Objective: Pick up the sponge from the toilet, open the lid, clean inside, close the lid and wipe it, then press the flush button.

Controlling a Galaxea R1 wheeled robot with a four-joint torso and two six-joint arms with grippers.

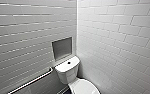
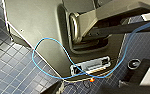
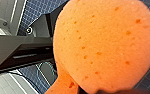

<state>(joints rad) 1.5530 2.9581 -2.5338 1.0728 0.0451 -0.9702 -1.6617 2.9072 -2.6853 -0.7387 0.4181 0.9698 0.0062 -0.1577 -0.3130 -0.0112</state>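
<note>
The white toilet point(image 1: 68, 71) stands in the corner of the tiled walls, with its lid point(image 1: 84, 87) down over the bowl. A dark round flush button point(image 1: 69, 62) sits on top of the tank. The orange sponge point(image 3: 103, 45) looms very close in the right wrist view, porous and rounded, and my right gripper is shut on it. My left gripper is open and holds nothing; its wrist view looks down on the robot's own grey base point(image 2: 41, 30) and a blue cable point(image 2: 53, 65).
A metal grab bar point(image 1: 32, 82) runs along the left wall beside the toilet. Above the tank is a grey recessed niche point(image 1: 62, 48). White tiled walls meet close behind the toilet. The floor point(image 2: 6, 67) has small dark blue tiles.
</note>
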